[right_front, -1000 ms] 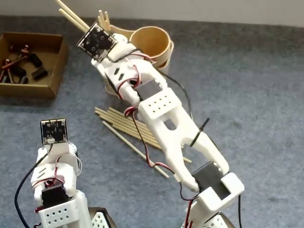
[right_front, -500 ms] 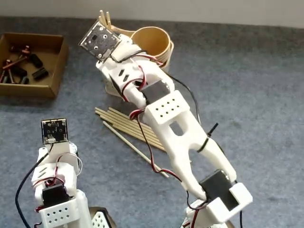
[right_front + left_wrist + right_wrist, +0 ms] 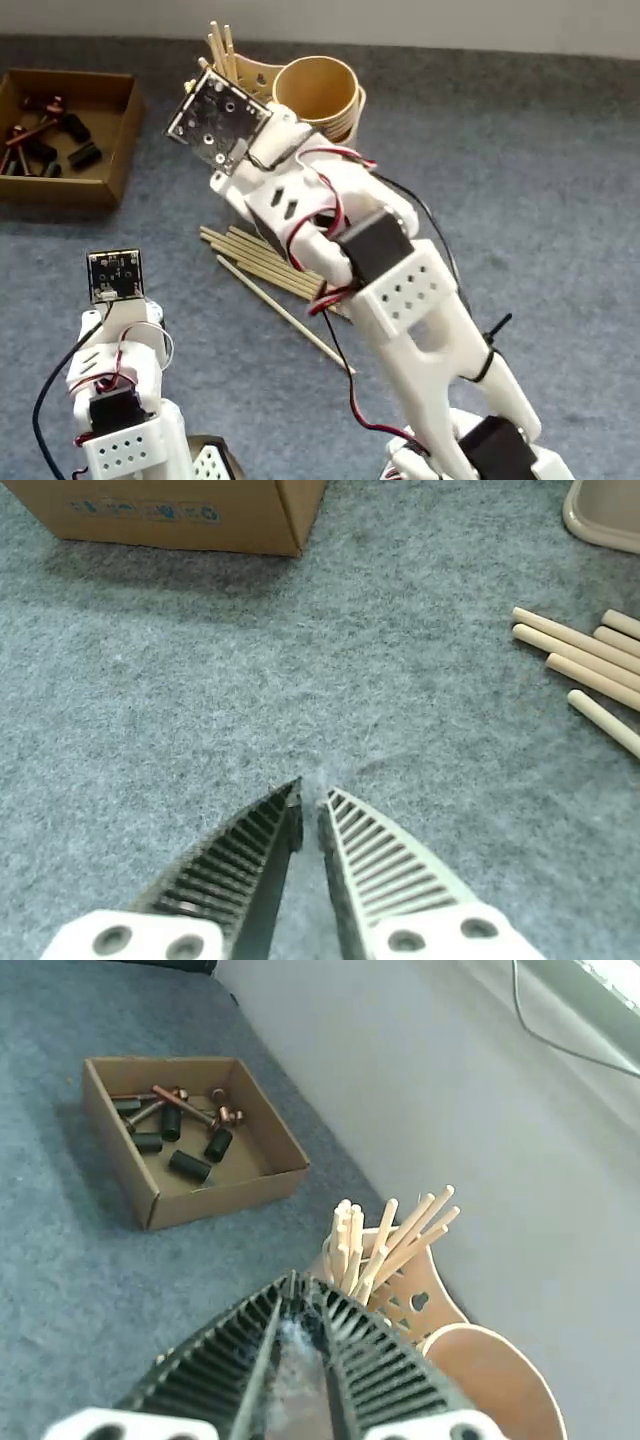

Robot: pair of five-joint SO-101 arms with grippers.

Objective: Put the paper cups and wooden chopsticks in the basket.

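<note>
Several wooden chopsticks (image 3: 262,262) lie in a bundle on the grey carpet between the arms; their ends (image 3: 575,655) show in the left wrist view. More chopsticks (image 3: 385,1245) stand upright in the pale basket (image 3: 415,1300), their tips (image 3: 220,45) poking up at the back. A paper cup (image 3: 318,90) sits in the basket beside them, also seen as a tan rim (image 3: 495,1380). My right gripper (image 3: 297,1295) hangs shut and empty just short of the basket. My left gripper (image 3: 308,798) is shut over bare carpet, apart from the loose chopsticks.
A shallow cardboard box (image 3: 110,150) with dark and copper parts (image 3: 180,1125) sits at the back left. The right arm (image 3: 380,270) stretches over the loose bundle. A pale wall runs behind the basket.
A second ago two chopsticks stuck out past the right gripper toward the back left. They are gone from there, and the right wrist has risen and drawn back. The left arm is still.
</note>
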